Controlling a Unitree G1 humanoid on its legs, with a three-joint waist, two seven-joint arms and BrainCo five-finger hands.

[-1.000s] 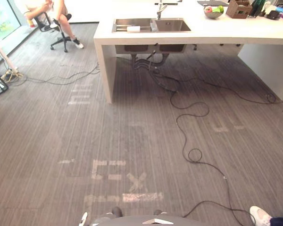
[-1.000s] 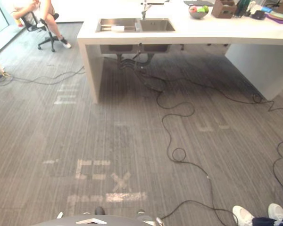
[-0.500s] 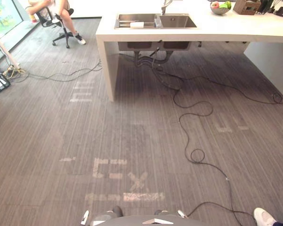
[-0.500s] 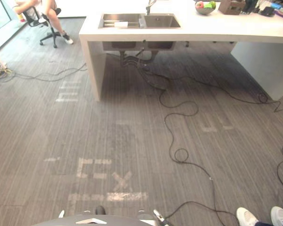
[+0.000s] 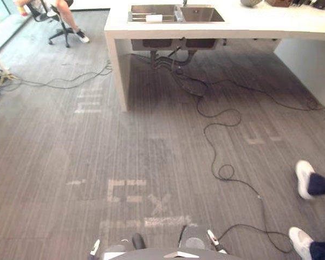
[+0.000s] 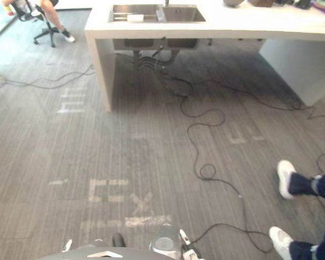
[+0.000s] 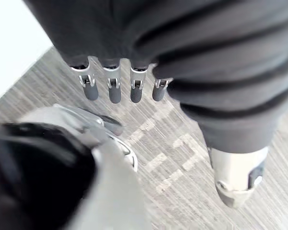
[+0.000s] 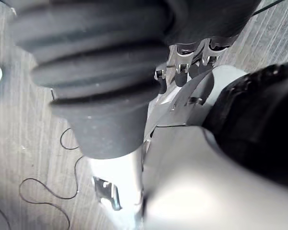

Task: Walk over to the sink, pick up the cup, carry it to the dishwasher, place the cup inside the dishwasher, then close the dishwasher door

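Left hand (image 7: 114, 90) is seen hanging over the grey carpeted floor (image 5: 97, 151), fingers straight and slightly spread, thumb (image 7: 237, 177) held apart, nothing gripped. Right hand (image 8: 181, 69) is seen hanging low as well, fingers loosely extended, thumb (image 8: 114, 179) set apart, nothing held. Sink (image 5: 176, 13) is set in a white counter (image 5: 260, 30) at 12 o'clock in the head views, well across the floor. Small white object taken as the cup (image 5: 153, 18) is seen lying in the sink's left basin, at the middle of the basin's front edge; its shape is too small to be told for sure. Person (image 5: 69, 19) on a wheeled office chair (image 5: 57, 37) is placed at 11 o'clock, apart from the counter. Another person's white shoes (image 5: 305, 179) are seen at 4 o'clock. Pale tape marks (image 5: 127, 190) are stuck on the floor at 6 o'clock
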